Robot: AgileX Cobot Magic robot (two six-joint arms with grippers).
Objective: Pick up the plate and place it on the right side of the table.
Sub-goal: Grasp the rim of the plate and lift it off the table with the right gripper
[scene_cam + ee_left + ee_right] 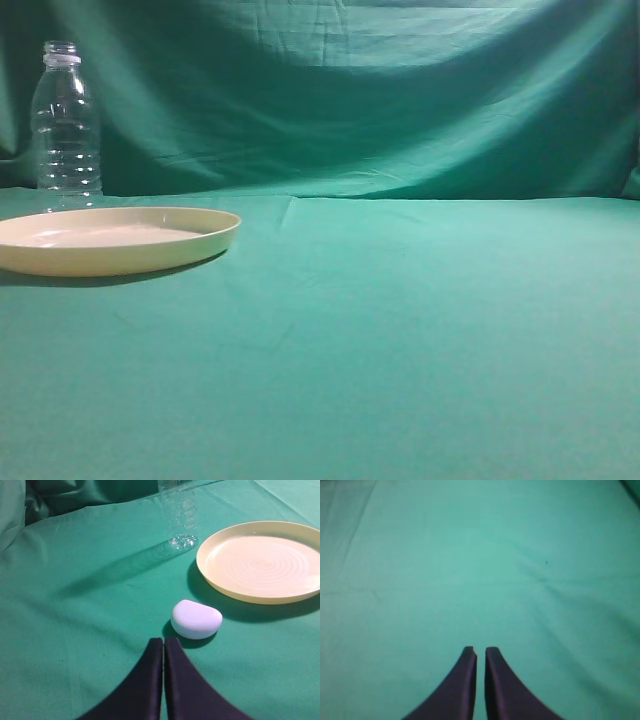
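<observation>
The cream-yellow plate [110, 240] lies flat on the teal-green table [400, 330] at the left of the exterior view. It also shows at the upper right of the left wrist view [262, 560]. My left gripper [163, 641] is shut and empty, above the cloth short of the plate. My right gripper [480, 651] is shut, with only a thin slit between the jaws, and empty over bare cloth. Neither gripper shows in the exterior view.
A clear ribbed plastic bottle [66, 125] stands upright behind the plate; its base shows in the left wrist view [181, 527]. A small white rounded object [196, 619] lies on the cloth just ahead of my left gripper. A green cloth backdrop [360, 90] hangs behind.
</observation>
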